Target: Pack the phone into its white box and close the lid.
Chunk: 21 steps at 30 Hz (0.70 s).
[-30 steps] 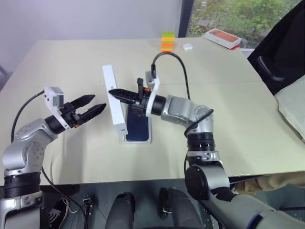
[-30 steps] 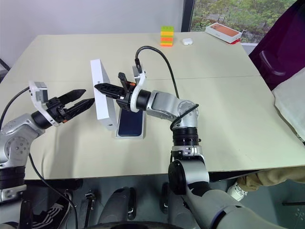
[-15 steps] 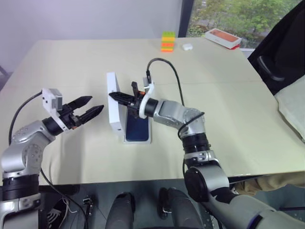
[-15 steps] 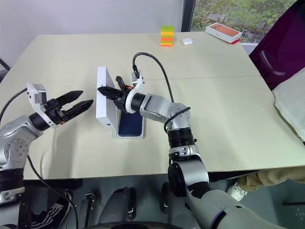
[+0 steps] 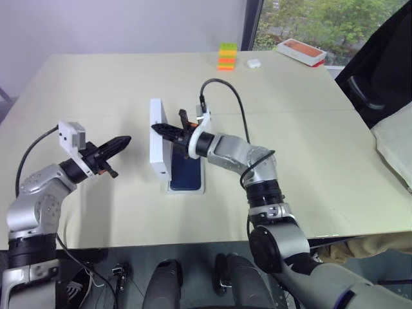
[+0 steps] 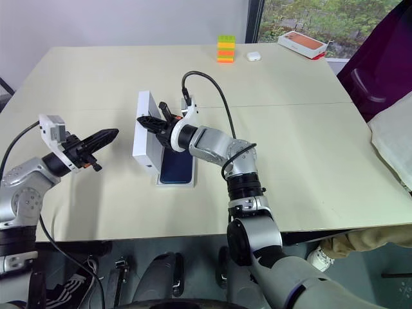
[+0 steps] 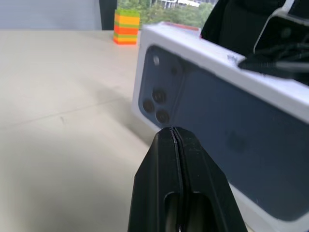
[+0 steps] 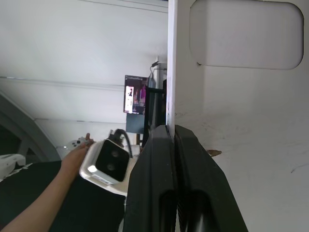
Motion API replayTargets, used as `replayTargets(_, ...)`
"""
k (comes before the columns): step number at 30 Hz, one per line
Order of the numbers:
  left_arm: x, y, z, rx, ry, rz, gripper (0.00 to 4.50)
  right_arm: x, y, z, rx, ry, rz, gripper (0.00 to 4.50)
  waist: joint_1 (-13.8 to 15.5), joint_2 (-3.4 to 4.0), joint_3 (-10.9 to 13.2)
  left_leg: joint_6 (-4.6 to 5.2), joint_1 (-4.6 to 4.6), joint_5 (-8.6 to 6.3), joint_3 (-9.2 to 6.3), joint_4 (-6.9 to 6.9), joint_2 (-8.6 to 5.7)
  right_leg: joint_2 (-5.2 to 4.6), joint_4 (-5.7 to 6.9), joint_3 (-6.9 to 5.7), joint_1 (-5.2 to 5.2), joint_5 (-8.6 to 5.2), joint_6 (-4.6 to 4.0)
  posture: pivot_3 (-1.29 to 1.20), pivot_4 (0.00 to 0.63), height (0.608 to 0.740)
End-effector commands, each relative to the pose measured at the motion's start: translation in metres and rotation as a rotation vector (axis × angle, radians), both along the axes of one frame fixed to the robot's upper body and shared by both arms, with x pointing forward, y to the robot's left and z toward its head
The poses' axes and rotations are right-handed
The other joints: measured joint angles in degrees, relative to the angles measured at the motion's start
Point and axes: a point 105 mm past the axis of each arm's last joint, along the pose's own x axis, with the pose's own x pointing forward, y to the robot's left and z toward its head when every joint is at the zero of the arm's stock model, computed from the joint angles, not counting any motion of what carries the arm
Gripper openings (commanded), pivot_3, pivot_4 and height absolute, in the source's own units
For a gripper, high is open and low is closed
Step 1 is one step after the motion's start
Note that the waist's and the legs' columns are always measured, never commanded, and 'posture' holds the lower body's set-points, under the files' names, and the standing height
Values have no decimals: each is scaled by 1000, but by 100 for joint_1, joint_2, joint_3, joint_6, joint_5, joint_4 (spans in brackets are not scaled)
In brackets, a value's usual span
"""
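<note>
Desk (image 5: 309, 129): beige. All places are given relative to the white box.

The lid (image 5: 158, 138) is held on edge in the air above the left side of the white box (image 5: 187, 188), tilted over it. It is now steeper and nearer the box than a second ago. The left wrist view shows its printed top.

The phone (image 5: 187, 171) lies flat inside the box, unchanged.

Right gripper (image 5: 159, 129): jaws closed on the lid's upper wall, above the box. It has come down with the lid since the earlier frames.

Left gripper (image 5: 122, 142): left of the box and apart from the lid. Its jaws were spread a second ago and are now pressed together, empty.

Far behind the box are a coloured block stack (image 5: 226, 56) and an orange-and-white box (image 5: 300, 51).
</note>
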Motion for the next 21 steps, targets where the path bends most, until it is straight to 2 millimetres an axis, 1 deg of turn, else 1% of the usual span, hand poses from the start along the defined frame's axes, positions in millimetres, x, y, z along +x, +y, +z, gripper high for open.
replayTargets(1, 1, -6, 6, 9, -40, -2, 34, -33, 23, -58, 84, 223, 69, 0, -2, 0, 0, 0, 0, 0, 0, 0, 0, 0, 0, 0, 0, 0, 0, 0, 150, 740)
replayTargets(4, 1, -13, 2, 5, -33, -16, 34, -40, 28, -62, 69, 231, 100, 0, 0, 0, 0, 0, -1, 0, 2, 0, 0, -1, -1, 0, -1, 0, 0, 0, 150, 740)
replayTargets(6, 1, -16, 1, -10, -27, -22, 34, -39, 29, -50, 104, 189, 98, 0, -1, -1, 0, 0, 1, 0, 1, 0, 0, -1, 0, 1, 1, 0, 0, 0, 150, 740)
replayTargets(8, 1, -17, -1, -3, -24, -23, 34, -36, 29, -46, 98, 170, 86, 0, -1, -1, 0, 0, 1, 0, 1, 0, 0, 0, 0, 1, 0, 0, 0, 0, 150, 740)
replayTargets(12, 1, -17, -6, 13, -18, -17, 34, -38, 28, -58, 75, 210, 91, 0, 0, -1, 0, 0, 1, 0, 1, 0, 1, 1, 1, 0, 0, 0, -1, 0, 150, 740)
replayTargets(15, 1, -19, -14, 13, 5, -20, 34, -37, 27, -61, 75, 228, 82, 0, 4, -1, -1, 0, 1, 0, 1, 1, 0, 0, 1, 0, 1, 0, -1, 0, 150, 740)
replayTargets(18, 0, -25, -24, 20, 23, -29, 0, -34, 25, -66, 59, 249, 64, 927, 3, -1, -1, 0, 1, 0, 2, 1, 0, -1, 0, 1, 1, 1, -1, 0, 150, 740)
replayTargets(21, 1, -29, -35, 28, 45, -37, 0, -30, 21, -68, 46, 252, 41, 2341, 3, -1, -1, 0, 0, 0, 2, 1, 0, -1, 1, 1, 0, 1, -1, 0, 150, 740)
